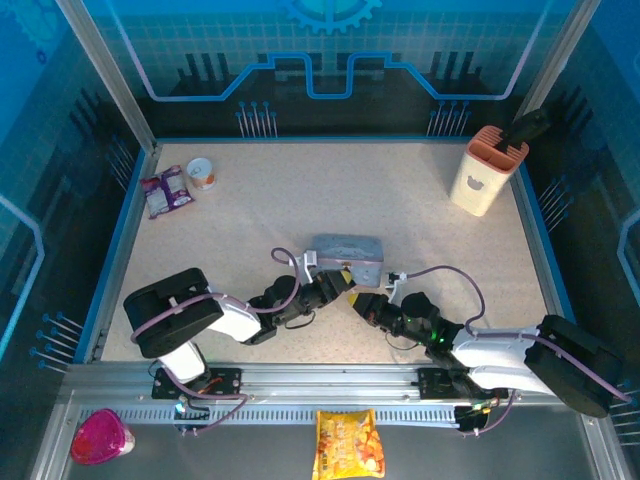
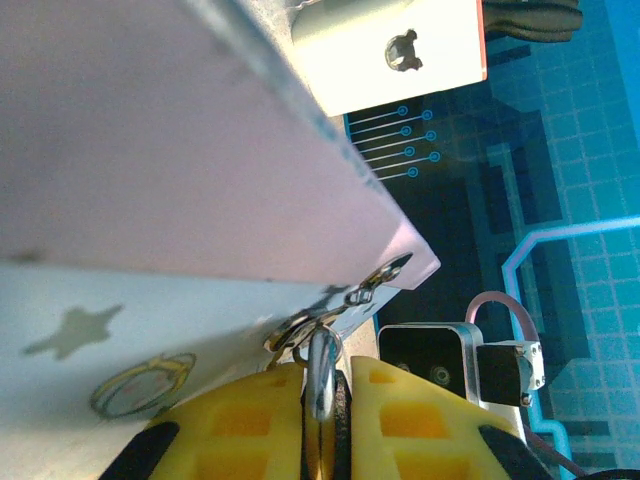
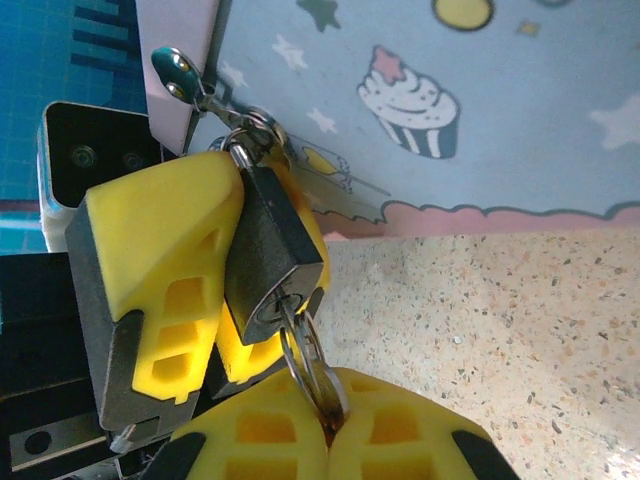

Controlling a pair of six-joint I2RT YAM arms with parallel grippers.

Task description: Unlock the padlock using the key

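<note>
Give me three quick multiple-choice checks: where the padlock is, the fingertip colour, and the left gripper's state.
1. The padlock hangs: A) from the tin's hasp; B) loose on the table; C) from the knife block.
2. The grippers' fingertips are: A) red; B) yellow; C) green.
3. The left gripper's jaws are: A) spread wide; B) shut on the padlock; C) shut on a cup.
Answers: 1 A, its shackle passes through the hasp's loop in the right wrist view; 2 B, all of them show yellow; 3 B, they clamp the lock's body from both sides.
</note>
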